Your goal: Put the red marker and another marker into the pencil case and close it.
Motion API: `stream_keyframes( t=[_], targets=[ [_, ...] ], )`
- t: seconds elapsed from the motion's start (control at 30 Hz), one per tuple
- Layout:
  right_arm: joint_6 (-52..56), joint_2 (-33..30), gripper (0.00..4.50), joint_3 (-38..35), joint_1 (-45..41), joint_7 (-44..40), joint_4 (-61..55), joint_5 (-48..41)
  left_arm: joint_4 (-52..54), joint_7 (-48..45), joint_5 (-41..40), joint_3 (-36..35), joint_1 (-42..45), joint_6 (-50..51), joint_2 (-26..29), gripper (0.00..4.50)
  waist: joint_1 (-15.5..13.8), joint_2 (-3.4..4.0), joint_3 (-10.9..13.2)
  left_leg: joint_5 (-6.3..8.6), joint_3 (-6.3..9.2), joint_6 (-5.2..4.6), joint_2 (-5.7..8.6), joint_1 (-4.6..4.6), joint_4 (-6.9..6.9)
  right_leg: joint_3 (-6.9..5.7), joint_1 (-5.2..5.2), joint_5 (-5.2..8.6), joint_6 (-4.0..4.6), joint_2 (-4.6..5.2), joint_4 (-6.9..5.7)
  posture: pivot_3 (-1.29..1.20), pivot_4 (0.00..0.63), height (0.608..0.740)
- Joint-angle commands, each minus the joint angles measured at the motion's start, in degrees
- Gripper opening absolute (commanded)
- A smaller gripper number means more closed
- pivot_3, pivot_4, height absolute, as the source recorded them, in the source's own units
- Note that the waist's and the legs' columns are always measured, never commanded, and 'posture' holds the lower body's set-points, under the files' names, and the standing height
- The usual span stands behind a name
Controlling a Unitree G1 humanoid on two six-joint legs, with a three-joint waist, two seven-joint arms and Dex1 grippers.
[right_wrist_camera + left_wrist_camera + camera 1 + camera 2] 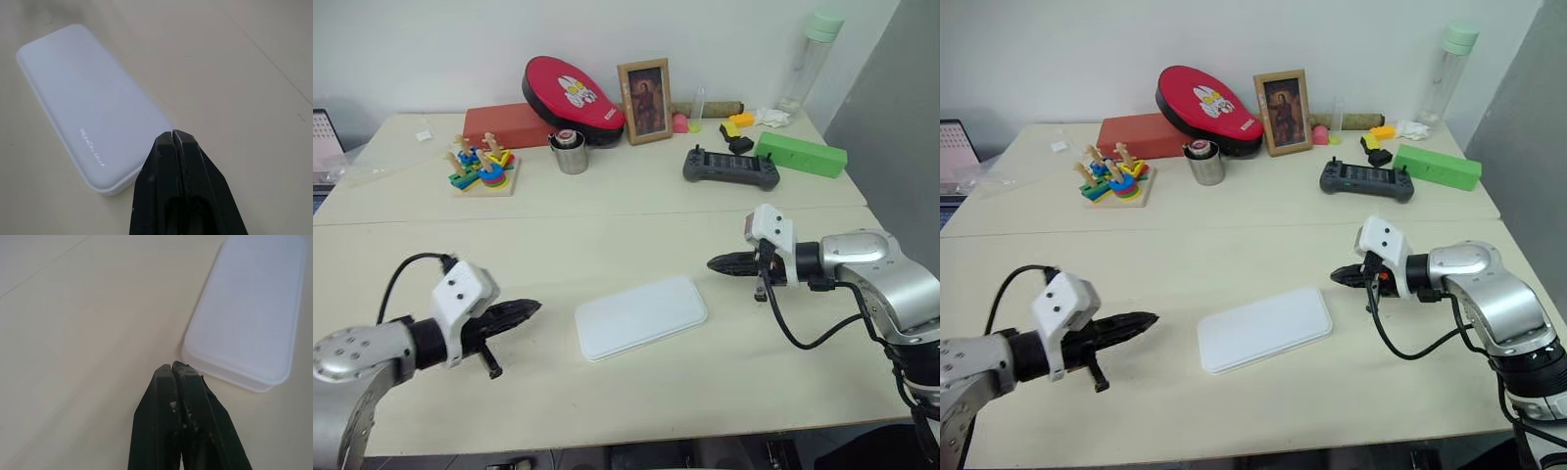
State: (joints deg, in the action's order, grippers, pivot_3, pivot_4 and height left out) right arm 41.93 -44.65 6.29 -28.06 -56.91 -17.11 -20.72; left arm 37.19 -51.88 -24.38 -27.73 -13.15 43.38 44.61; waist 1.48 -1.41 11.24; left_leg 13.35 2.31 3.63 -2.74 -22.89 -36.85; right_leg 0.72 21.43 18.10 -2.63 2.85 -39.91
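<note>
The white pencil case (641, 315) lies flat on the table with its lid down, between my two arms. My left gripper (534, 308) hovers to the case's left, pointing at it, fingers shut and holding nothing. My right gripper (713, 262) hangs above the table just past the case's right end, also shut and empty. Both wrist views look down on the lid (254, 308) (88, 117), with the closed black fingertips (172, 374) (173, 139) short of its edge. The red marker and the other marker are out of view.
Along the back stand a green box (800, 154), a black game controller (730, 166), a framed picture (644, 100), a red oval pad (573, 86), a red flat box (506, 124), a metal cup (571, 152) and a wooden stacking toy (482, 166). A clear bottle (811, 59) stands far right.
</note>
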Motion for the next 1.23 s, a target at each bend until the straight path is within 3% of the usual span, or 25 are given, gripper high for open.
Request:
stream_keyframes(
  t=[0.03, 0.17, 0.37, 0.57, 0.73, 0.9, 1.23],
  targets=[
    [2.22, 2.36, 0.00, -4.48, 2.45, 6.58, -1.33, -0.61, 0.84, 6.77, 0.51, -5.16, -0.84, -0.33, -3.40, 0.05, -0.02, -0.02, -0.01, 0.00, 0.02, 0.00, 0.00, -0.01, 0.03, -0.02, 0.00, -0.01, 0.01, 0.00, 0.01, 0.00, 0.150, 0.740],
    [8.36, 7.58, 0.00, -7.99, 5.68, 14.26, -4.91, -3.12, -2.33, 17.16, -4.02, -10.14, 4.67, 4.14, -11.42, 0.05, 0.00, -0.01, -0.02, 0.00, 0.02, 0.00, 0.00, 0.02, 0.01, -0.02, -0.02, -0.04, 0.02, -0.01, -0.03, 0.00, 0.150, 0.740],
    [11.37, 13.87, 0.00, -12.28, 11.42, 23.61, -9.62, -3.73, -3.71, 23.92, -4.62, -12.18, 5.05, 4.51, -16.18, 0.05, 0.07, -0.13, -0.08, 0.00, 0.02, 0.01, 0.02, 0.00, 0.00, 0.07, -0.01, -0.10, -0.04, -0.03, 0.05, 0.00, 0.150, 0.740],
    [9.54, 16.28, 0.00, -14.39, 13.88, 28.41, -10.63, -3.12, -3.36, 25.10, -5.12, -11.31, 1.79, 3.09, -17.30, 0.05, 0.11, -0.14, -0.09, 0.00, -0.01, 0.01, 0.02, 0.01, 0.02, 0.09, 0.01, -0.10, -0.03, -0.04, 0.08, 0.00, 0.150, 0.740],
    [1.77, 22.72, 0.00, -12.37, 17.71, 39.43, -9.76, 4.31, -1.94, 30.66, -0.12, -3.70, -3.56, -2.05, -24.64, 0.05, 0.18, -0.19, -0.29, 0.00, -0.02, 0.01, 0.02, 0.04, 0.06, 0.14, -0.02, -0.12, -0.02, -0.04, 0.16, 0.00, 0.150, 0.740],
    [-1.65, 23.22, 0.00, -9.81, 20.91, 39.60, -8.83, 6.84, -3.33, 32.44, 3.08, -0.13, -4.53, -7.38, -26.25, 0.05, 0.02, -0.20, -0.28, 0.00, -0.01, 0.02, 0.02, -0.01, 0.07, 0.12, 0.01, -0.15, -0.04, -0.04, 0.21, 0.00, 0.150, 0.740],
    [-4.33, 21.80, 0.00, -10.50, 23.21, 38.68, -7.91, 7.29, -4.92, 33.18, 2.28, -1.81, -2.82, -9.76, -24.27, 0.05, 0.10, -0.20, -0.28, 0.00, -0.03, 0.02, 0.02, -0.01, 0.08, 0.16, -0.01, -0.23, -0.02, -0.06, 0.34, 0.00, 0.150, 0.740]
  ],
)
